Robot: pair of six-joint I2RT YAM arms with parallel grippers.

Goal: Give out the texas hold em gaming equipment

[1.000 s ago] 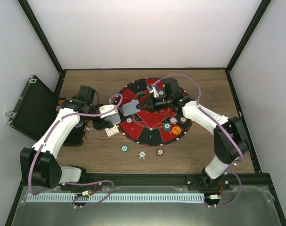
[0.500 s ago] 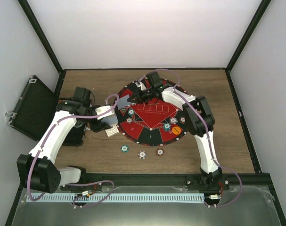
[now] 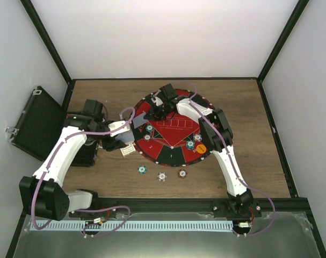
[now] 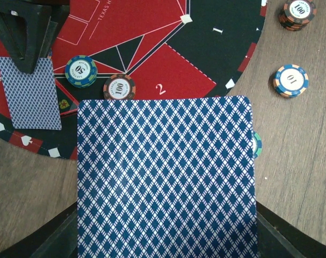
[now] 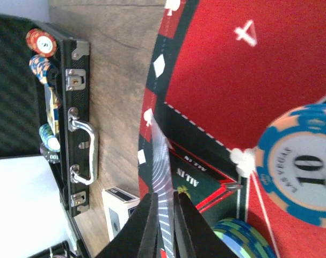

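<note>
top external view: both arms meet at the left side of the round red-and-black mat (image 3: 171, 155), which lies on a wooden surface (image 3: 232, 102). the right arm stretches across the mat, and the right tool (image 5: 164, 203) is closed narrow on a single playing card (image 4: 29, 100), pinching it by one short edge. in the left wrist view that card lies flat or nearly flat over the mat's left rim, blue back up; i cannot tell whether it touches the felt. the left tool (image 3: 120, 138) hovers just beside it, gripping the deck (image 4: 165, 177). the deck's patterned back covers the lower middle of that view and hides the fingers, so i judge the grip from the deck hanging above the surface.

my worries, as judgements:

- the card sits at the very rim of the mat, so if i open the right tool while the card is tilted, it could slide off onto the wood.
- a 50 chip (image 4: 80, 71) and a 100 chip (image 4: 119, 87) lie just beside the card. a sideways drag on withdrawal could nudge them or leave the card propped on one.
- the two tools are near each other, so lifting the right arm carelessly could clip the deck and spill cards.
- the thin card may cling to a finger pad on release and travel away with the tool.
</note>
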